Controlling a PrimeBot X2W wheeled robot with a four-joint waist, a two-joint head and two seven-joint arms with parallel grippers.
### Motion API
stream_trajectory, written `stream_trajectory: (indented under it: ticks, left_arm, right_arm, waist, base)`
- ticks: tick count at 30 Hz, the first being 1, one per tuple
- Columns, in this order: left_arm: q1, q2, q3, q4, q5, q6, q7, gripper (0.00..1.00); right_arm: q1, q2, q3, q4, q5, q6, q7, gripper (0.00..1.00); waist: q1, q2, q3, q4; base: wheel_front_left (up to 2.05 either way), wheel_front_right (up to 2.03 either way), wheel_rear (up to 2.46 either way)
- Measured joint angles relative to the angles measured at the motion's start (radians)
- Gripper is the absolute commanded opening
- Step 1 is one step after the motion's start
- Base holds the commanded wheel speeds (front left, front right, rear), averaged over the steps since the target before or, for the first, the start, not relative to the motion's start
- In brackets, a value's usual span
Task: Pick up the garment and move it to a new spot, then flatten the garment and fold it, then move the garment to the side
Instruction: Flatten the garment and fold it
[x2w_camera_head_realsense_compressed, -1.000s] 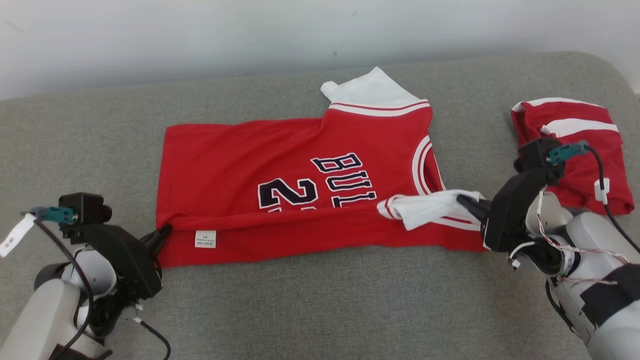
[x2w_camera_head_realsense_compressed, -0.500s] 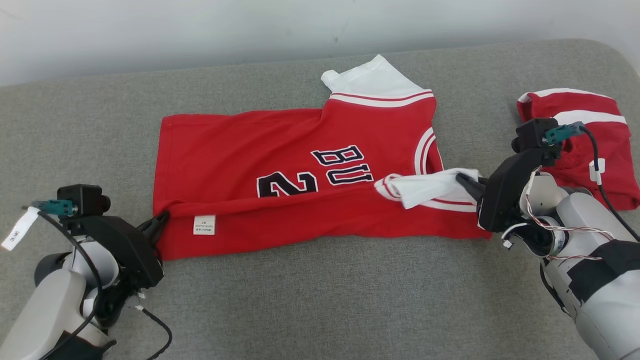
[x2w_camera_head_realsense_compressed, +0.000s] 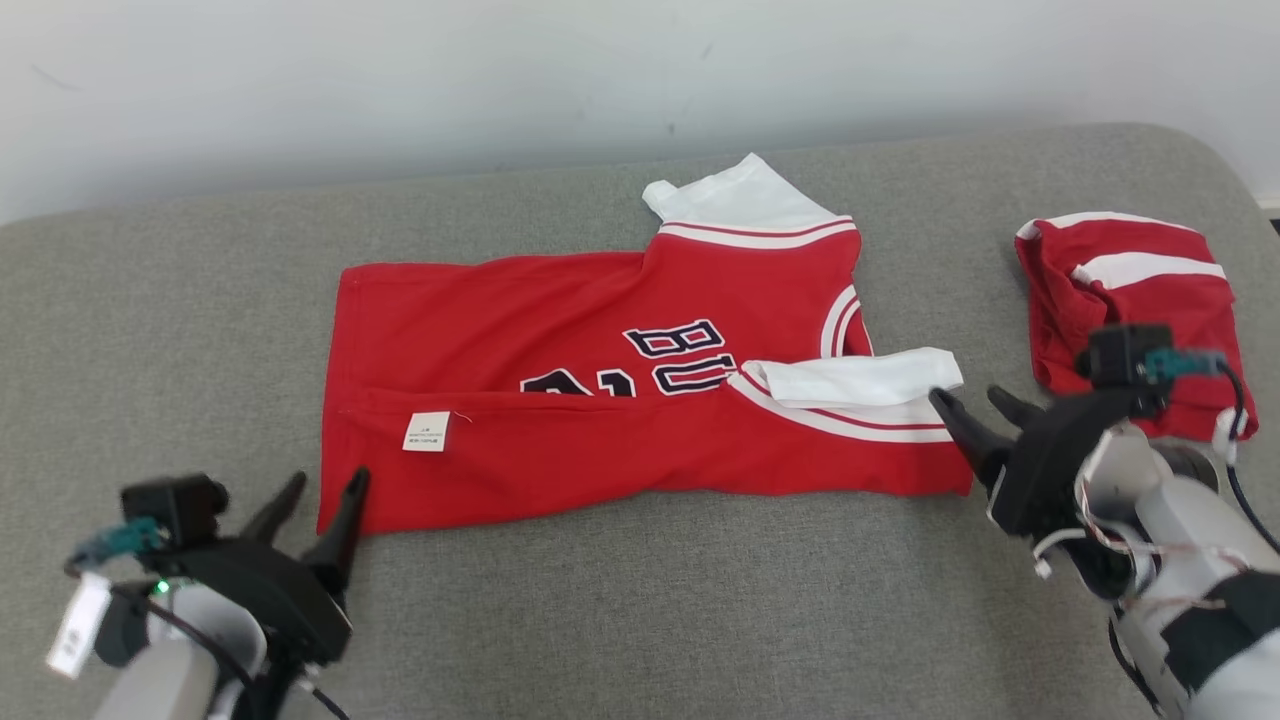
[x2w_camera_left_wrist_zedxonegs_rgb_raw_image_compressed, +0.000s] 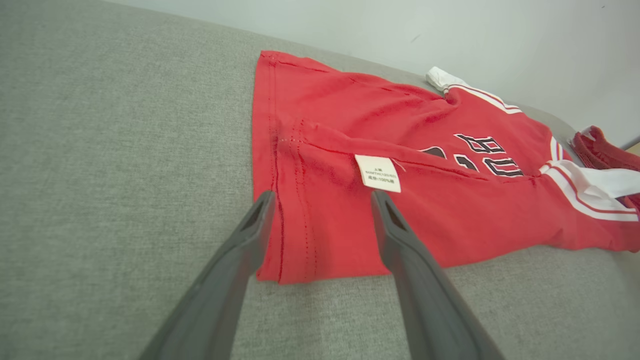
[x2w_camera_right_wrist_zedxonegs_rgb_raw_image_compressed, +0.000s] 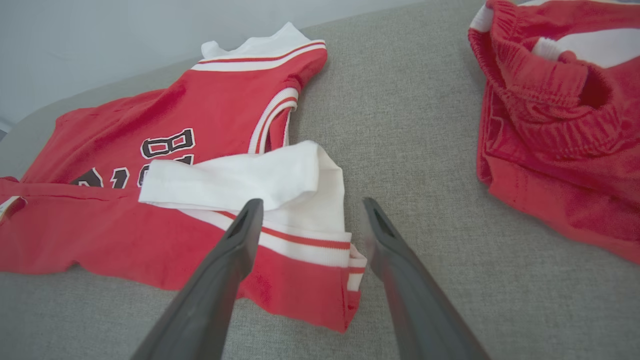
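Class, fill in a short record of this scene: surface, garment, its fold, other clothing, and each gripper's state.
Surface: grey cushion
Garment: red jersey, lying flat
Fold: near edge turned over, label showing, white sleeve on top
Other clothing: red shorts, apart from the jersey, on the robot's right
Left gripper: open, at the hem corner
Right gripper: open, by the sleeve end

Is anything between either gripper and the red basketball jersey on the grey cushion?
Nothing visible does. The open left gripper sits at the near-left corner of the red basketball jersey, the open right gripper by its white-trimmed end. The bundled red shorts lie apart, off to the right.
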Motion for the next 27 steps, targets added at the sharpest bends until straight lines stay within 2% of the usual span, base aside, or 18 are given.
stream_trajectory:
  ticks: [3, 10, 15, 27]
  left_arm:
    - [0.042, -0.015, -0.010, -0.017, 0.021, 0.014, -0.057, 1.00]
    - [0.083, -0.008, -0.009, -0.035, 0.068, 0.062, -0.150, 1.00]
    - [0.100, -0.018, -0.018, -0.035, 0.080, 0.069, -0.189, 1.00]
    - [0.068, -0.039, -0.042, 0.045, 0.092, 0.069, -0.210, 1.00]
  right_arm:
    - [0.061, -0.014, 0.003, -0.031, -0.010, 0.000, -0.046, 1.00]
    - [0.134, -0.024, 0.024, -0.074, -0.049, 0.000, -0.114, 1.00]
    - [0.166, -0.041, 0.047, -0.082, -0.099, -0.002, -0.149, 1.00]
    - [0.157, -0.036, 0.074, -0.062, -0.161, -0.045, -0.191, 1.00]
  waist:
    - [0.0000, 0.0000, -0.013, 0.006]
    - [-0.0001, -0.0001, -0.027, 0.008]
    - [0.0000, -0.0001, -0.023, 0.007]
    - [0.0001, -0.0001, 0.013, 0.005]
  base:
    - [0.00, 0.00, 0.00]
    - [0.00, 0.00, 0.00]
    - [0.00, 0.00, 0.00]
    - [0.00, 0.00, 0.00]
